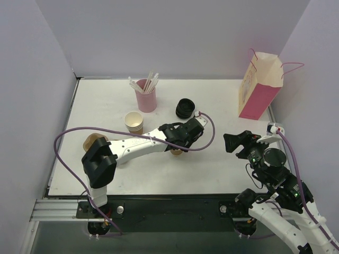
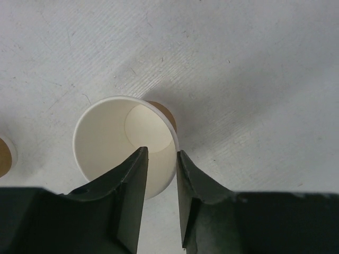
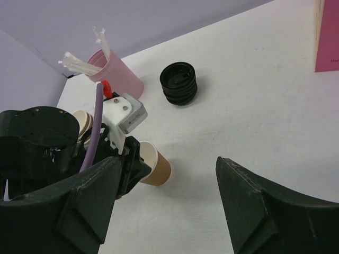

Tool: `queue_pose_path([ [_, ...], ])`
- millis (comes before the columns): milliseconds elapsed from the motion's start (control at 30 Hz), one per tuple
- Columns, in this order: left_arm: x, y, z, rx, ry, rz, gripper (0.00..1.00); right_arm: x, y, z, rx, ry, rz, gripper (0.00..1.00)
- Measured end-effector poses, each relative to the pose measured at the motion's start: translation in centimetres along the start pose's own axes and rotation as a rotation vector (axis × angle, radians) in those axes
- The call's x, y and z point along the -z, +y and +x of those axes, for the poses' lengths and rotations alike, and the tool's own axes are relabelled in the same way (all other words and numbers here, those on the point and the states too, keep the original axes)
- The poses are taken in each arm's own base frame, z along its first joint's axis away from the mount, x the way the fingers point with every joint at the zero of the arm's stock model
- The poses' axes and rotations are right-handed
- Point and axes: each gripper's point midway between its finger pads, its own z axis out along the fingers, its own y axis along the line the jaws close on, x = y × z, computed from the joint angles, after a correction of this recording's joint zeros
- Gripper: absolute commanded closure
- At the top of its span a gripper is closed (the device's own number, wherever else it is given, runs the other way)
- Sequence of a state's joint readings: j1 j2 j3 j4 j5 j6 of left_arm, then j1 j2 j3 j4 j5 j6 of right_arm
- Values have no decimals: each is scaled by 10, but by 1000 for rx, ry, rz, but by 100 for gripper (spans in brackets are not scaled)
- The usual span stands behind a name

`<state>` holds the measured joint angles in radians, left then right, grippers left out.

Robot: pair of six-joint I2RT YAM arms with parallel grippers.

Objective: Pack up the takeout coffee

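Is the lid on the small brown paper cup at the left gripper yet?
Off. Left wrist view looks into the small brown paper cup, white interior bare; the black plastic lids sit stacked apart.

In the top view, the paper cup (image 1: 176, 153) is mostly hidden under the left gripper (image 1: 175, 145). The brown carrier (image 1: 93, 140) is partly covered by the left arm (image 1: 137, 146). In the right wrist view, the pink bag (image 3: 328, 37) is cut off at the right edge.
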<state>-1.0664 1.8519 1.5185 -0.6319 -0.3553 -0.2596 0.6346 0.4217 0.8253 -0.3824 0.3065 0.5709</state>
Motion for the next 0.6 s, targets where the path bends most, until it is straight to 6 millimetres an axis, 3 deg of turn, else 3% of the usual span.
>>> queue_pose_path([
  [167,11,3,-10,13,-25,9,31,-3,1,0,6,9,7,26],
  [300,42,19,-33,62,-101,40,13,-16,4,3,36,40,37,26],
  [467,103,81,-67,177,-288,37,7,-52,13,7,100,95,94,26],
  [600,139,125,-59,220,-389,-5,3,-94,19,8,120,146,149,27],
])
